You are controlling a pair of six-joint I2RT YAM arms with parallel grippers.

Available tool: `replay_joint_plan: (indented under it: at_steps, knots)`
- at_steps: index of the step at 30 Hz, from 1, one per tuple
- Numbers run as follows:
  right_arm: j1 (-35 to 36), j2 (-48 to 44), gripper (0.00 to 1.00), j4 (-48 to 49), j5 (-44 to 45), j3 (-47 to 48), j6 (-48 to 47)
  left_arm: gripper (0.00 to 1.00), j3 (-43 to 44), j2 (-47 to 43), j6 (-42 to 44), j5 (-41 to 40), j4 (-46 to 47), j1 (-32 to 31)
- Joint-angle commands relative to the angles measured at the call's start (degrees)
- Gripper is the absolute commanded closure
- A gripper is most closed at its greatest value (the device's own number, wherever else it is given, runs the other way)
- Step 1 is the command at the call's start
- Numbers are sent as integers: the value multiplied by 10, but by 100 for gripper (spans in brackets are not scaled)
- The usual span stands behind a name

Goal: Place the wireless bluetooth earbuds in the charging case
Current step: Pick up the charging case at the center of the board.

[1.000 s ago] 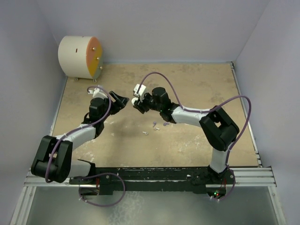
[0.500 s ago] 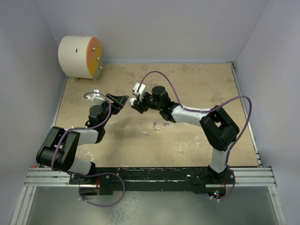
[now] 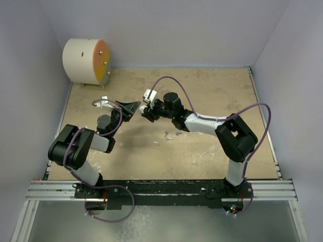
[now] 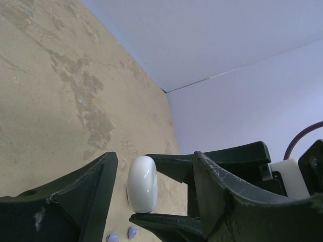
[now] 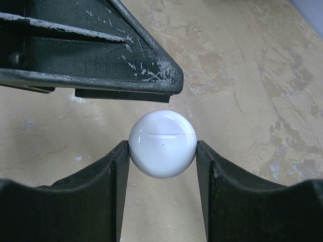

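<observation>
– Worn tan tabletop (image 3: 202,96) is seen all around, shut in by pale lilac walls (image 3: 176,30). What is held over it?
– Small round white charging case (image 5: 162,143) is pinched by the black two-finger right gripper (image 5: 162,151). One finger (image 5: 113,174) is pressed on each side of it, and a thin line is seen across its white face.
– Is it lifted off the table?
– Yes, it is held up in the air, a little left of the middle of the table. From the left wrist it is seen on its edge.
– How is the black left gripper (image 3: 134,108) set?
– Its fingers (image 4: 75,201) are spread wide, and nothing is held between them. It is pointed at the case and is very near it. Whether the case is touched cannot be told.
– Where are the tiny pale lilac earbuds (image 3: 167,135) found?
– A few are seen lying on the table, near the right arm (image 3: 202,122) and apart from the case.
– What else is seen?
– Big white drum with an orange face (image 3: 85,61) is stood in the far left corner.
</observation>
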Motion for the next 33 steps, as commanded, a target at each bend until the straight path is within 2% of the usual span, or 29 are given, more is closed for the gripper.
replay_joint_plan:
  at_steps: [1,11,33]
  knots:
    - [4,-23,100,19,-18,22,4,40,7,19,-18,17,80,-2]
    - [4,-24,100,17,-17,25,2,44,14,57,-37,27,119,-6]
    - [4,-27,100,16,-19,26,0,63,26,82,-49,32,149,-19]
